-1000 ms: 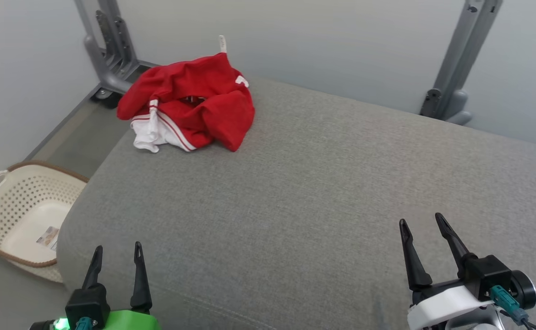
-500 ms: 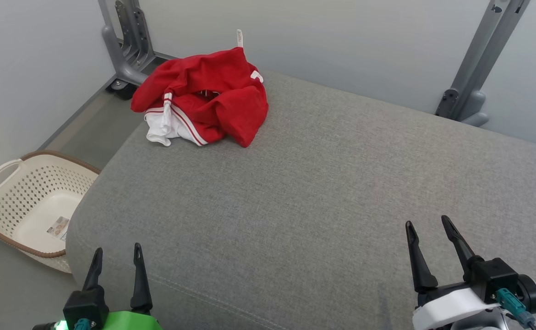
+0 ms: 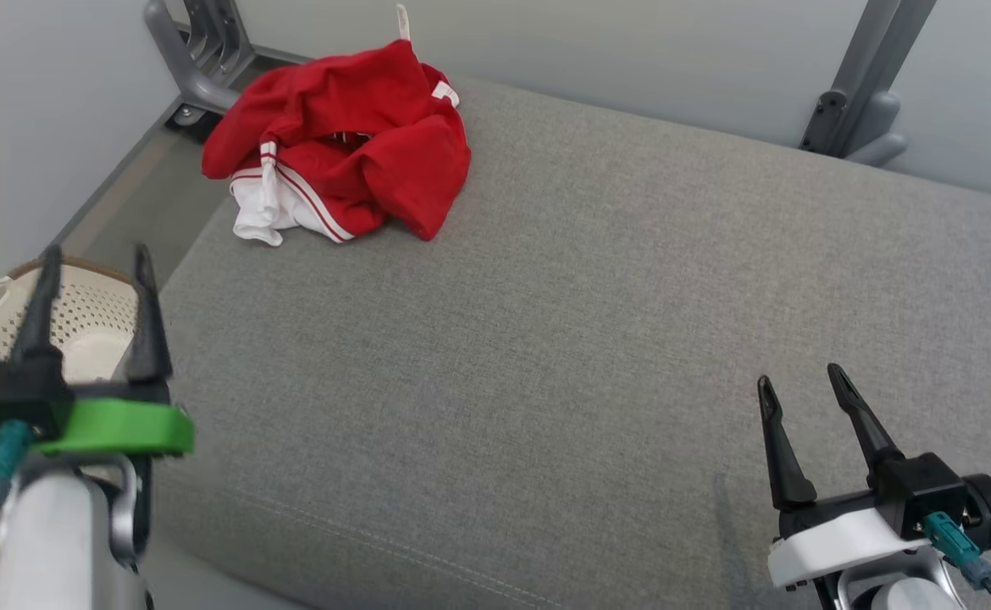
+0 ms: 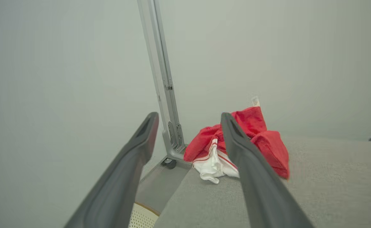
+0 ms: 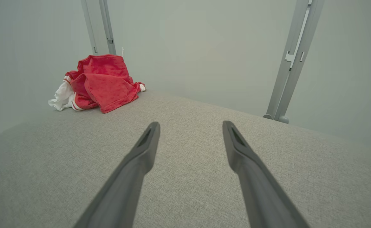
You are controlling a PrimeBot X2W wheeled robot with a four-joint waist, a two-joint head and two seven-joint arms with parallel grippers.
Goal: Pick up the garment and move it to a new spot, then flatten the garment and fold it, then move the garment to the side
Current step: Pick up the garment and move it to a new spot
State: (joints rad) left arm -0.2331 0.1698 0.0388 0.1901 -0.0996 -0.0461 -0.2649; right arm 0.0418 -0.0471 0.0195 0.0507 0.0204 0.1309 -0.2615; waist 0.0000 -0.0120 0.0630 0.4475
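Now we are holding the left gripper (image 3: 97, 252) and right gripper (image 3: 800, 375) spread and empty, planning a deep pinch into the bunched folds of the garment (image 3: 360, 144).

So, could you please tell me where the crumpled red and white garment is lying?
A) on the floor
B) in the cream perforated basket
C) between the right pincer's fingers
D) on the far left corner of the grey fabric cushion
D: the crumpled red and white garment sits bunched on the far left corner of the grey fabric cushion, apart from the open left pincer and the open right pincer.
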